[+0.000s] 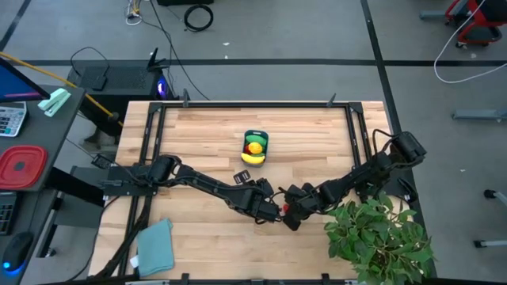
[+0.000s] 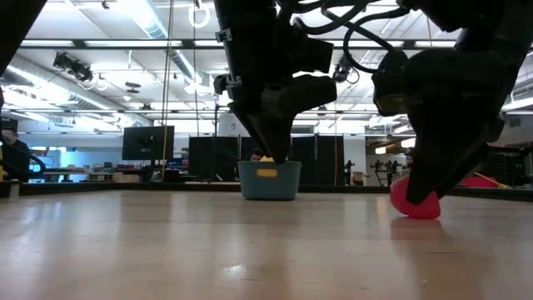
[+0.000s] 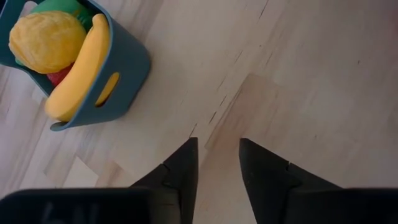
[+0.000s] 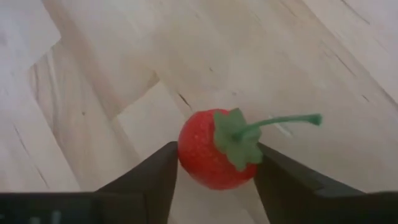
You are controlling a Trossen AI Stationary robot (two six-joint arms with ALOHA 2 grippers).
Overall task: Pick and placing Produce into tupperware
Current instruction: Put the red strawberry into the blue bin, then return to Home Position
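Note:
The teal-blue tupperware (image 1: 256,133) stands at the table's middle, toward the far side. It holds a banana (image 3: 81,68), a round yellow piece (image 3: 46,40), a green piece (image 3: 59,6) and something red (image 3: 59,76). A red strawberry (image 4: 208,152) with a green stem lies near the table's middle front, between the fingers of my right gripper (image 1: 289,215). My left gripper (image 1: 265,207) is open and empty just left of it, fingers pointing down close over bare wood (image 3: 217,168). My right gripper is closing on the strawberry between its two fingers, one on the red side (image 4: 185,155) and one at the leafy cap (image 4: 249,152). The fingers slant down from the table's right. In the low view the strawberry's underside (image 2: 415,212) is at the table top; whether it is lifted does not show.
A big leafy potted plant (image 1: 380,237) stands at the near right corner, close beside the right arm. A flat teal cloth (image 1: 156,244) lies at the near left. A red square container (image 1: 22,166) sits on the side desk. A black frame (image 1: 253,104) runs along the far edge.

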